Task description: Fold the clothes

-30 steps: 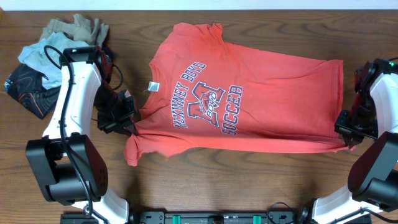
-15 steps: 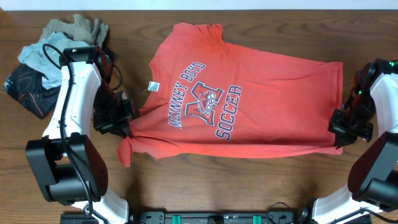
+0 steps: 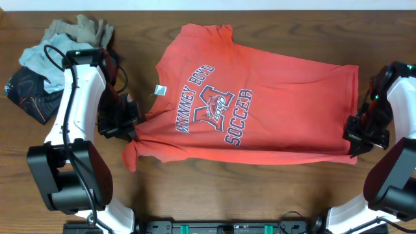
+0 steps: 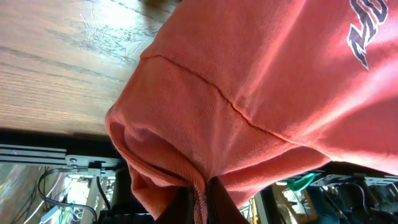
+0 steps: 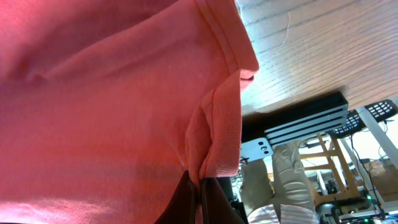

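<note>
Coral-red T-shirt lies spread on wooden table, lettering up, collar toward L side, hem toward R, near edge gathered at both ends. L gripper is pinched tight on bunched sleeve fabric at near-L corner and R gripper is pinched tight on near hem corner; in both wrist views cloth runs between the fingers, and dark tips show at frame bottom on either side of it. Heap of other garments sits far-L, partly covered by L arm.
</note>
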`<state>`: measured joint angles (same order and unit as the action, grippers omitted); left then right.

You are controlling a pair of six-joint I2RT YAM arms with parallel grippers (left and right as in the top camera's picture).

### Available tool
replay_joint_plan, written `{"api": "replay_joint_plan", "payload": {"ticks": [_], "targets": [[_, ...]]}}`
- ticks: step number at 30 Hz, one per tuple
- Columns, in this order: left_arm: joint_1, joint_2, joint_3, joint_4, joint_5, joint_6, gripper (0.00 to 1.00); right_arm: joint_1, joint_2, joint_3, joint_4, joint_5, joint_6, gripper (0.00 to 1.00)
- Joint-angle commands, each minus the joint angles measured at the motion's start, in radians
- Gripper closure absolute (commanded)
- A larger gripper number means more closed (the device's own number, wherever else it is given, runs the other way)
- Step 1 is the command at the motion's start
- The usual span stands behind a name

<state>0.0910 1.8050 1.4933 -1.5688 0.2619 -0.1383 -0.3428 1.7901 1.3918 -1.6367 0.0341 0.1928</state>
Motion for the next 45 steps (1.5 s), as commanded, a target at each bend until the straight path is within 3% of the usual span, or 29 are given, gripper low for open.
{"api": "replay_joint_plan", "payload": {"ticks": [1,6,13,17,28,43,45], "targets": [[0.009,-0.006,-0.002,0.003,-0.020,-0.016,0.94,-0.010,-0.006,-0.001,0.006,0.022,-0.014,0.99],[0.009,-0.006,-0.002,0.042,0.061,-0.016,0.94,-0.011,-0.006,-0.001,0.030,0.027,-0.014,0.99],[0.009,-0.006,-0.002,0.286,0.280,-0.028,0.94,-0.015,-0.006,-0.033,0.114,0.068,0.021,0.99],[0.008,-0.006,-0.002,0.383,0.281,-0.069,0.94,-0.033,-0.006,-0.073,0.169,0.128,0.082,0.99],[-0.054,-0.006,-0.002,0.571,0.280,-0.088,0.94,-0.064,-0.006,-0.103,0.323,0.106,0.083,0.99],[-0.153,-0.006,-0.002,0.683,-0.035,-0.132,0.94,-0.062,-0.006,-0.104,0.590,-0.025,0.080,0.99],[-0.153,-0.006,-0.002,0.715,-0.046,-0.147,0.93,-0.062,-0.006,-0.104,0.613,-0.038,0.080,0.94]]}}
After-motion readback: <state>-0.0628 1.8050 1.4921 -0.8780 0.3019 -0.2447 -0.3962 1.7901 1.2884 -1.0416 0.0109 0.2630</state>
